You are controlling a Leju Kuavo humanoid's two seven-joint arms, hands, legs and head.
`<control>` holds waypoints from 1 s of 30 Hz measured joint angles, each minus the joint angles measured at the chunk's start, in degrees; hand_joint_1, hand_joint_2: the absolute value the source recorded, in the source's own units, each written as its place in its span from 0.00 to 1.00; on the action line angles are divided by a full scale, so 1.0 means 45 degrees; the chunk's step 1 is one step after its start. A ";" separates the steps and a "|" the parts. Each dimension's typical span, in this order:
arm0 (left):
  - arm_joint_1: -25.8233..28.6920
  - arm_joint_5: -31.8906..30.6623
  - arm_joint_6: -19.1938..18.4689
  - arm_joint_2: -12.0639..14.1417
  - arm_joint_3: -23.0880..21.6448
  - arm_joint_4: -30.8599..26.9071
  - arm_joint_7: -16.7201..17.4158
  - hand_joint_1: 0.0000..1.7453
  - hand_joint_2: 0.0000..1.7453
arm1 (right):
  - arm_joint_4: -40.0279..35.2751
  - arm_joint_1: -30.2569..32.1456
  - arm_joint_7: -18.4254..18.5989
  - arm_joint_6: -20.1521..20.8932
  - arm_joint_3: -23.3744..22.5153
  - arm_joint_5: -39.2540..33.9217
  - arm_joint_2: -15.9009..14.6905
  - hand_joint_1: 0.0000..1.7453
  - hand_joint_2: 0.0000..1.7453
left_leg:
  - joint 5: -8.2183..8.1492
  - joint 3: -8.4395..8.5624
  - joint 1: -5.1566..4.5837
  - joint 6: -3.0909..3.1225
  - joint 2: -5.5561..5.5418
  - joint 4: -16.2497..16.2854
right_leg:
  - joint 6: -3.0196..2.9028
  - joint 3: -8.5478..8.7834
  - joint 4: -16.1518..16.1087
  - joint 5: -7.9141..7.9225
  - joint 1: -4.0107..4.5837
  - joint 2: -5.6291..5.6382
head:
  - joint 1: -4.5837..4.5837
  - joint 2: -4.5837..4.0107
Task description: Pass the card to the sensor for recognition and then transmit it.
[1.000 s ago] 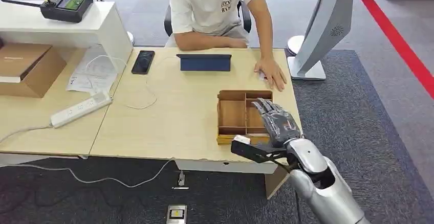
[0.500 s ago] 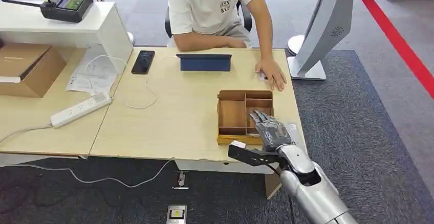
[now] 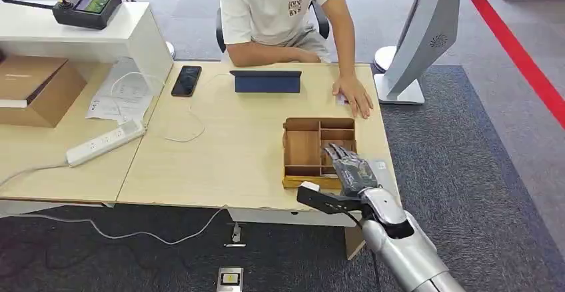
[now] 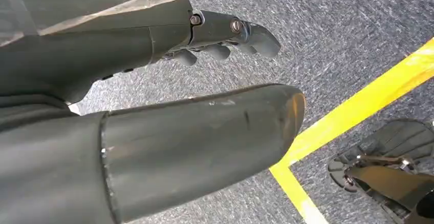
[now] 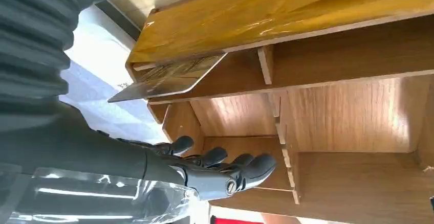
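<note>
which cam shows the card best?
Right wrist view: the card leans on the tray's corner compartment wall, beside the right hand. Head view: the hand hides it. Left wrist view faces the floor.

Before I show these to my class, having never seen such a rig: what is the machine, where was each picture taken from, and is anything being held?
It is a humanoid robot with two silver arms, each ending in a many-fingered hand. The wide picture comes from a camera high on its body, looking down at a light wooden desk where a person sits opposite. The right hand reaches over a wooden compartment tray near the desk's edge. The other two pictures come from cameras at the wrists. In the right wrist view a card leans in one compartment, apart from the spread fingers, so nothing is held. The left hand hangs over grey carpet with yellow tape. A phone, a tablet and a power strip also lie on the desk.
</note>
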 joint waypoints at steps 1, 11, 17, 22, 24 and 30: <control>-0.0003 -0.0029 -0.0004 -0.0004 0.0000 0.0000 0.0000 0.00 0.00 | 0.0053 -0.0006 0.0000 -0.0092 -0.0005 -0.0010 0.0000 0.00 1.00 | 0.0000 0.0002 0.0000 0.0000 0.0000 0.0000 | 0.0000 -0.0001 0.0000 0.0000 0.0000 0.0000 | -0.0005 0.0000; -0.0055 -0.0243 -0.0029 -0.0029 -0.0005 0.0000 0.0073 0.00 0.00 | 0.0558 -0.0091 -0.0170 -0.0835 -0.0291 -0.0238 -0.0432 0.00 1.00 | 0.0000 0.0003 0.0000 0.0000 0.0001 0.0002 | 0.0000 0.0000 -0.0001 0.0000 0.0000 0.0000 | -0.0005 0.0000; -0.0142 -0.0345 -0.0039 -0.0049 -0.0005 0.0000 0.0073 0.00 0.00 | 0.0660 -0.0089 -0.0194 -0.0918 -0.0403 -0.0374 -0.0768 0.00 1.00 | 0.0000 0.0003 -0.0001 0.0000 0.0000 0.0004 | 0.0000 0.0000 -0.0001 0.0001 -0.0002 0.0000 | -0.0005 0.0000; -0.0202 -0.0476 -0.0078 -0.0073 -0.0005 0.0000 0.0053 0.00 0.00 | 0.0646 -0.0089 -0.0209 -0.0903 -0.0515 -0.0432 -0.0991 0.00 1.00 | 0.0000 0.0004 -0.0001 0.0000 0.0000 0.0004 | 0.0000 0.0000 -0.0001 0.0001 -0.0001 0.0000 | -0.0005 0.0000; -0.0212 -0.0486 -0.0078 -0.0078 -0.0005 0.0000 0.0024 0.00 0.00 | 0.0641 -0.0088 -0.0209 -0.0854 -0.0554 -0.0447 -0.1054 0.00 1.00 | 0.0000 0.0004 -0.0001 0.0001 0.0000 0.0004 | 0.0000 0.0002 -0.0001 0.0001 -0.0002 0.0000 | -0.0005 0.0000; -0.0210 -0.0491 -0.0078 -0.0083 -0.0005 0.0000 -0.0044 0.00 0.00 | 0.0578 -0.0069 -0.0199 -0.0777 -0.0627 -0.0447 -0.1141 0.00 1.00 | 0.0000 0.0005 -0.0002 0.0000 0.0002 0.0004 | 0.0000 0.0003 -0.0002 0.0002 -0.0002 0.0001 | -0.0004 0.0000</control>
